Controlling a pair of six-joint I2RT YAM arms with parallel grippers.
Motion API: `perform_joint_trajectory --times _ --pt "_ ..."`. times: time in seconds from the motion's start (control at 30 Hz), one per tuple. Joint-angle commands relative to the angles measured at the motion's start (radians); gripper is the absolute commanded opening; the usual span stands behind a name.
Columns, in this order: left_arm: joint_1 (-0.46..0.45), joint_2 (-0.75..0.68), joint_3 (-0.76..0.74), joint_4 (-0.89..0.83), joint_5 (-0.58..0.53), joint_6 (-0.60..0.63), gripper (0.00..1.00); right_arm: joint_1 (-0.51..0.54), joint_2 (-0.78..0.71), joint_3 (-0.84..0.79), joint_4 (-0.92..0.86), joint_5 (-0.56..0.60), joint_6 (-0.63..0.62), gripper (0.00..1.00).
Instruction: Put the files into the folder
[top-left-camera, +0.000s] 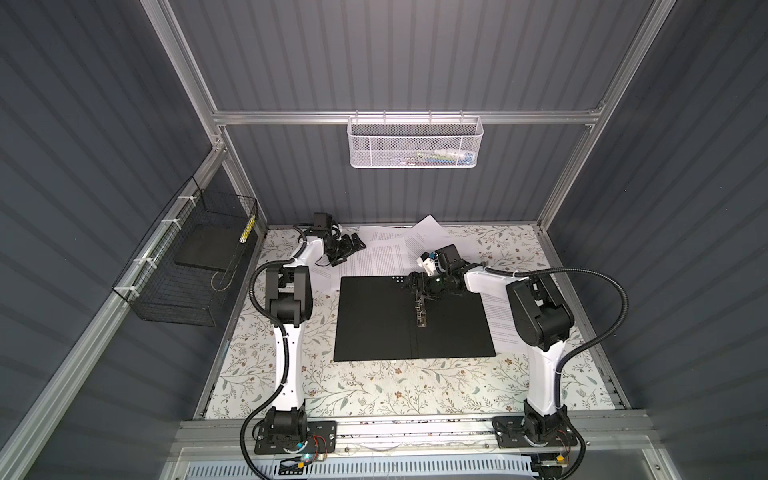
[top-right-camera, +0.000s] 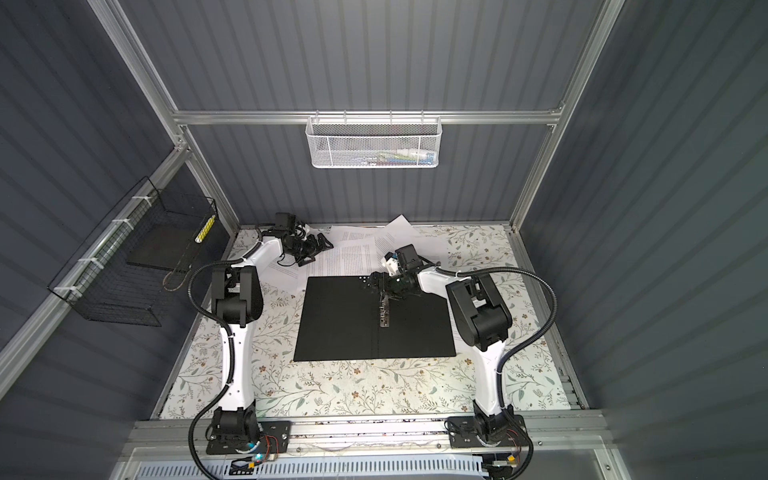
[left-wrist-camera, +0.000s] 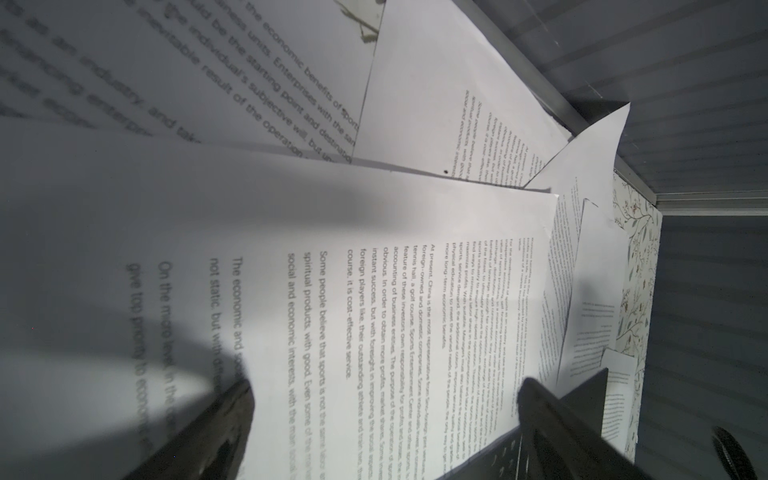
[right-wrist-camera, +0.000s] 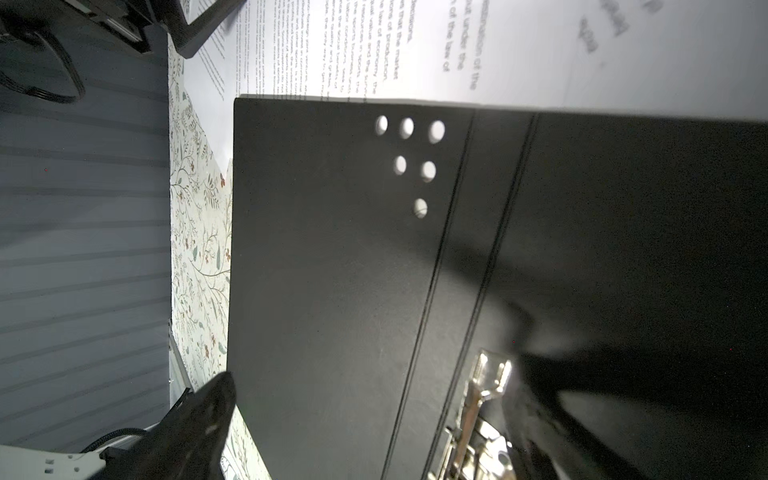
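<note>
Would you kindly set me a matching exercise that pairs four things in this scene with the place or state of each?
Things:
1. folder
2. paper sheets
3. white basket
4. black wire basket

Places or states:
A. hanging on the left side
B. lying open, black inside up
C. scattered loose, printed with text
D. hanging at the back

Pairs: 1-B, 2-C, 3-D, 4-A

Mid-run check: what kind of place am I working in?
Looks like a closed robot test booth: grey ribbed wall panels on an aluminium frame, left arm and right arm bolted to a front rail, white mesh basket and black wire basket hung on the walls.
</note>
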Motion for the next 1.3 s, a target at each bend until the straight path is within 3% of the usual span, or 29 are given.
perform_joint_trajectory --times 0.0,0.37,0.73,0.97,1.13,1.27 --pt "0.024 0.076 -0.018 -0.101 -0.060 0.012 1.00 0.022 0.028 -0.069 -0.057 0.021 0.049 0.99" --pt "0.029 0.076 -0.007 -0.099 -0.053 0.006 1.00 0.051 -0.095 -0.295 0.060 0.083 0.163 0.99" --pt "0.032 0.092 0.008 -0.098 -0.036 -0.002 1.00 0.106 -0.172 -0.400 0.122 0.130 0.247 0.99" --pt "0.032 0.102 0.035 -0.110 -0.020 -0.017 1.00 0.045 -0.157 -0.192 -0.058 0.179 0.151 0.99" --pt "0.030 0.068 -0.051 -0.063 0.001 -0.037 1.00 0.021 -0.004 0.104 -0.243 0.202 0.081 0.99" --pt "0.029 0.053 -0.100 -0.050 0.001 -0.034 1.00 0.005 0.103 0.299 -0.276 0.215 0.087 0.99"
